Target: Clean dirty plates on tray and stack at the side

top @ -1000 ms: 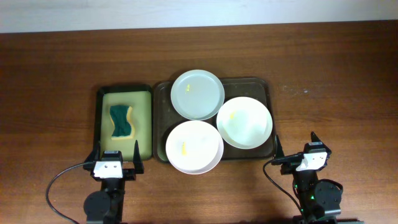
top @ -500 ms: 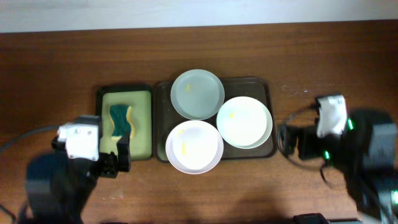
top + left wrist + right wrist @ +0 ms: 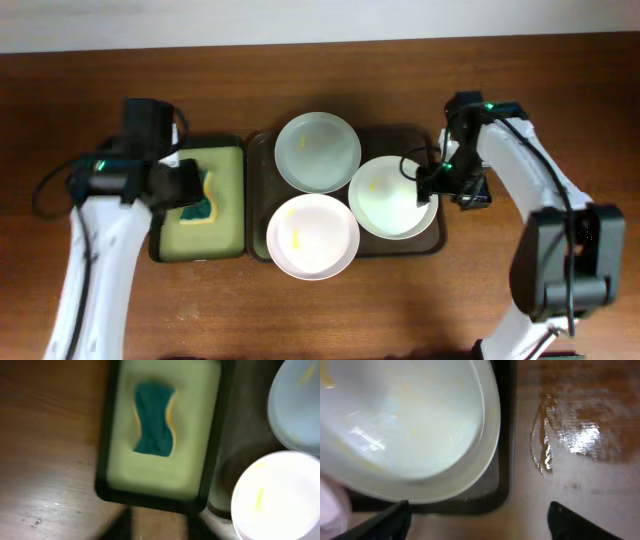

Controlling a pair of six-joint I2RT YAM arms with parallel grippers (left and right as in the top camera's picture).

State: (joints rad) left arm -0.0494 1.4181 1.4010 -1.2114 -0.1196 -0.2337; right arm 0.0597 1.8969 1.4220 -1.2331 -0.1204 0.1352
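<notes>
I'm hovering my right gripper [image 3: 437,182], fingers spread, at the outer edge of the right-hand plate [image 3: 385,200] on the tray [image 3: 262,140]. The plate is lying just to its left, nearest this arm. My left gripper [image 3: 188,186] is hanging over the sponge [image 3: 152,417]; its jaws are only slightly open.

The tray [image 3: 258,190], dark brown with rounded corners and a raised rim, lies flat at the centre of the frame. Three round shallow plates lie face up on it, their rims crowded together. The bluish-grey plate [image 3: 317,152] sits upper left, overhanging the top rim. The white plate at right [image 3: 392,196] lies near the right rim. The white plate at lower left [image 3: 312,236] overhangs the bottom rim. Each bears a small yellow smear.
</notes>
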